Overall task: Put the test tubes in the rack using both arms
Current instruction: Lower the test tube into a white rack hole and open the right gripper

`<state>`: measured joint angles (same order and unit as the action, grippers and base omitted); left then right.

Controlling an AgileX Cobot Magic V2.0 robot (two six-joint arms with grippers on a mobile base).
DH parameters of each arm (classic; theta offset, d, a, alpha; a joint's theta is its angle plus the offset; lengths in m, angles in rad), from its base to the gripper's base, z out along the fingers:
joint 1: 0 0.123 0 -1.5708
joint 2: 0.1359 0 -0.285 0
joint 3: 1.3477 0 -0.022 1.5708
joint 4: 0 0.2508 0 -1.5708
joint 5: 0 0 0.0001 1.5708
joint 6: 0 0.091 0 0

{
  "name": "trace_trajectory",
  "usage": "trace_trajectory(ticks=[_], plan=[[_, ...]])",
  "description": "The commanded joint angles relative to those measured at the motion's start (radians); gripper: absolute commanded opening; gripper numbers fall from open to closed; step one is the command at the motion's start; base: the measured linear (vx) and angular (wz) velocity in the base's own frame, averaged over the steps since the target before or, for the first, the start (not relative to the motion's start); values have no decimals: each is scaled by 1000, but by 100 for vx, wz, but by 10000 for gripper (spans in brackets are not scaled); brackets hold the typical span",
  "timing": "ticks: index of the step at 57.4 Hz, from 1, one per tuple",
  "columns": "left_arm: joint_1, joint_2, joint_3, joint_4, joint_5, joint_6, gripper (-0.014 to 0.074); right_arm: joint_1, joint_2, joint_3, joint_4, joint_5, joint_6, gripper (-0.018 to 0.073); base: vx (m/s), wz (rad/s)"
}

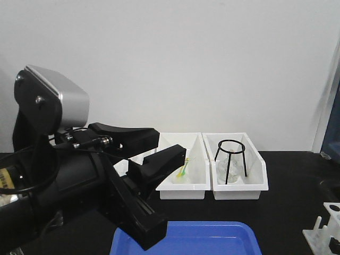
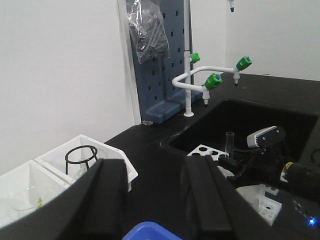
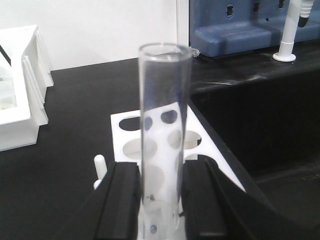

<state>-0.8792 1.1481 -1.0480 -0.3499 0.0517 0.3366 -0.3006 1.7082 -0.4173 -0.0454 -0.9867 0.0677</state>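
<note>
The right gripper (image 3: pixel 160 200) has a test tube (image 3: pixel 162 125) pinched between its two black fingers (image 3: pixel 120 200), which are closed in against the glass on either side. The tube stands upright, its long axis running straight up out of the fingers, open rim at the top. Its lower end is hidden below the fingers, so I cannot tell how far it hangs down.

Just beyond the fingers and beneath the tube lies the rack (image 3: pixel 187 132), its white top plate with round holes showing partly through the glass. From the left wrist view the same tube (image 2: pixel 230 142) pokes up beside the rack (image 2: pixel 207 151), near the edge of the black sink (image 2: pixel 260 120). This arm is plainly the nearer one to the rack, and the next move seems to turn on lining the tube's vertical axis over a hole, then lowering.

The left gripper (image 2: pixel 155 200) is held apart with nothing between its fingers, well away from the rack, above the corner of a blue tray (image 2: pixel 150 231) and near the white bins (image 2: pixel 120 165).
</note>
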Motion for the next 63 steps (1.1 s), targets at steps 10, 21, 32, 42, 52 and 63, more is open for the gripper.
trace_trajectory(ticks=[10,21,32,42,52,63], plan=[[-7,-22,-28,-2,-86,-8,393,-6,-41,-18,-5,-168,-9,517,0,0],[-7,-22,-28,-2,-86,-8,393,-6,-113,-18,-5,-174,-9,523,0,0],[-7,-22,-28,-2,-86,-8,393,-6,-266,-18,-29,-166,-4,523,0,0],[-7,-22,-29,-2,-80,-8,393,-6,-470,-21,-75,-92,39,508,0,0],[-7,-22,-29,-2,-10,-8,368,-6,-720,-32,-133,141,73,351,0,0],[-7,-22,-29,-3,70,-8,116,-1,-969,-109,-210,564,73,13,0,0]])
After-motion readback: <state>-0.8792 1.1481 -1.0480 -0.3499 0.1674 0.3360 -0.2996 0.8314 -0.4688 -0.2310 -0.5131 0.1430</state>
